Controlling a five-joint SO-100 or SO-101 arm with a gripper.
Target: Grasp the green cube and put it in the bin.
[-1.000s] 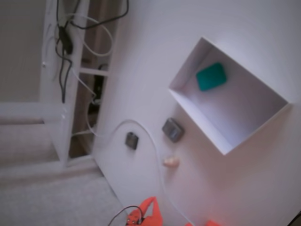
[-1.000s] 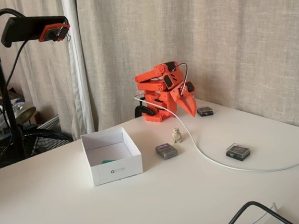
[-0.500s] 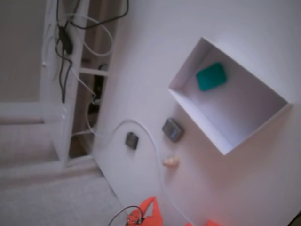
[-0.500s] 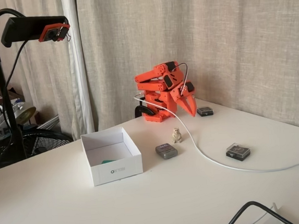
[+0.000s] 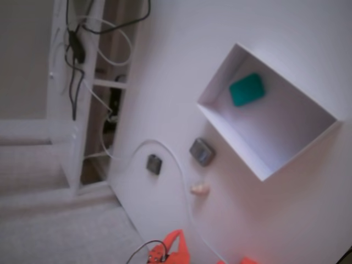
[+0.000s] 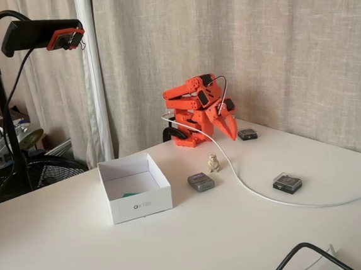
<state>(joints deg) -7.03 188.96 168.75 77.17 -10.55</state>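
The green cube [image 5: 246,89] lies flat on the floor of the bin [image 5: 228,130], near its far corner in a fixed view from above. From the side, only a teal sliver of the cube [image 6: 131,194] shows over the front wall of the white bin [image 6: 141,206]. The orange arm is folded up at the back of the table. Its gripper [image 6: 228,131] points down, shut and holding nothing, well away from the bin. In the view from above, only bits of the orange arm [image 5: 171,248] show at the bottom edge.
Between arm and bin lie a grey square block [image 6: 200,182], a small beige figurine [image 6: 213,164] and a white cable [image 6: 248,191]. Two small dark square pieces [image 6: 287,182] [image 6: 247,134] sit to the right. A black cable [image 6: 304,250] crosses the front edge. A camera stand [image 6: 4,112] rises at the left.
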